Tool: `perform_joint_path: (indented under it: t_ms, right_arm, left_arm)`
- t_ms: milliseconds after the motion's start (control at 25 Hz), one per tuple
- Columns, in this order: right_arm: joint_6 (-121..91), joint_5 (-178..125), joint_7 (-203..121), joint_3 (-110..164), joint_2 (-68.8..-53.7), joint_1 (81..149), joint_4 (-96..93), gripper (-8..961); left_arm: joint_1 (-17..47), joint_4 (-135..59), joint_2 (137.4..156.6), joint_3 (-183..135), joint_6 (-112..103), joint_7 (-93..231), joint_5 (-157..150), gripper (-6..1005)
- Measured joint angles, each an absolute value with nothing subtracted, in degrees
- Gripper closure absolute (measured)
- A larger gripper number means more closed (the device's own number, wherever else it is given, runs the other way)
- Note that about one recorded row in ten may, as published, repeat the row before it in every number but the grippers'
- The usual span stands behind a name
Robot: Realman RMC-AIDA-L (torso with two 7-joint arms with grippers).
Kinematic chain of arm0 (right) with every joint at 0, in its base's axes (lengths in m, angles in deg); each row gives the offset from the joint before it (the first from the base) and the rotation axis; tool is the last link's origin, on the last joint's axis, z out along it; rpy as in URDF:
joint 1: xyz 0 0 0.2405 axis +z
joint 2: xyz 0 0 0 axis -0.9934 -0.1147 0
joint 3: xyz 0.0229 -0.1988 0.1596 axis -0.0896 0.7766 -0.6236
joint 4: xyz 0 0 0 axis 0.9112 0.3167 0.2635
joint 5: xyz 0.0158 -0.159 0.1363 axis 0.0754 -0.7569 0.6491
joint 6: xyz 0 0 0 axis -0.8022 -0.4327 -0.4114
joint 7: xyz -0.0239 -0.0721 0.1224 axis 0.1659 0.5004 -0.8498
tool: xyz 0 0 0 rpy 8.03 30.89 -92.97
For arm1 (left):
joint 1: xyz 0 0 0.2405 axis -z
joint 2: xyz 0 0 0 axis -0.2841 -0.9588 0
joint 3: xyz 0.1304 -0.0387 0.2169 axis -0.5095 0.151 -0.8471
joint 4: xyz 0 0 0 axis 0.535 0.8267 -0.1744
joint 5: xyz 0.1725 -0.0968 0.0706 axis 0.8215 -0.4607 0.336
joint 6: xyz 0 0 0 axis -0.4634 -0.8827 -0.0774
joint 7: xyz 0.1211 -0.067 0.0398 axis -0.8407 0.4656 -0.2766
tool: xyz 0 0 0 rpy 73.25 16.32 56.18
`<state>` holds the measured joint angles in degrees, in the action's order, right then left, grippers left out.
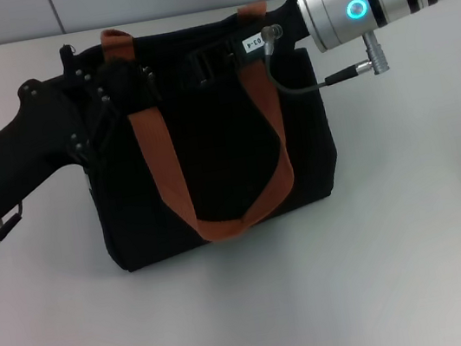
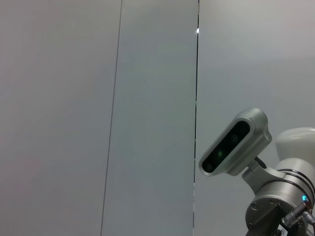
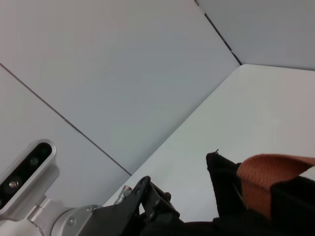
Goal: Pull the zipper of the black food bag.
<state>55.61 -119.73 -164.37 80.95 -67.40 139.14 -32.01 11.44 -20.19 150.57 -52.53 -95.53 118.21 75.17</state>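
1. While the bag is lying on the white table, both grippers are working at its top edge.
2. The left gripper is reaching in by the brown strap; the right gripper is meeting it.
3. Whether their jaws are open or closed cannot be told, and the zipper is hiding among black parts.
4. The risk: pulling is likely dragging the whole bag if either grip is slipping.

A small white label sits at the right arm's black end over the black food bag's top edge, toward one o'clock, reading roughly "03-4".
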Motion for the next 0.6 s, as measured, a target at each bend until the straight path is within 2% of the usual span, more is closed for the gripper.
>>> perform_joint_path:
  t_ms: [600]
  right_arm:
    - [56.4, -119.7, -163.0, 80.8, -67.46, 139.1, -33.1, 648]
  left_arm:
    - [11.4, -19.8, 150.49, -52.3, -95.5, 118.3, 75.1, 943]
